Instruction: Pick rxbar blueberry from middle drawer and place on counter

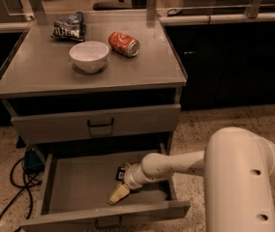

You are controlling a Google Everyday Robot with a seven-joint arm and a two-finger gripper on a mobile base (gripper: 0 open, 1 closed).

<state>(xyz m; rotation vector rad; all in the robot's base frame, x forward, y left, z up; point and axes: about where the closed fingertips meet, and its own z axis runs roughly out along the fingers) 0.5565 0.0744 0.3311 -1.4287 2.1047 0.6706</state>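
The middle drawer [79, 185] stands pulled open low in the cabinet, with a bare grey floor. The rxbar blueberry [121, 172] lies as a small dark wrapper on the drawer floor toward the right, partly hidden behind my wrist. My gripper [118, 194] is down inside the drawer, its pale tip near the drawer's front wall, just in front of and below the bar. My white arm reaches in from the right. The counter [40, 74] is the grey top of the cabinet.
On the counter stand a white bowl [89, 56], a red soda can [124, 43] on its side, and a blue chip bag [69, 25]. The closed upper drawer [99, 123] sits above the open one. Cables [11, 182] lie on the floor at left.
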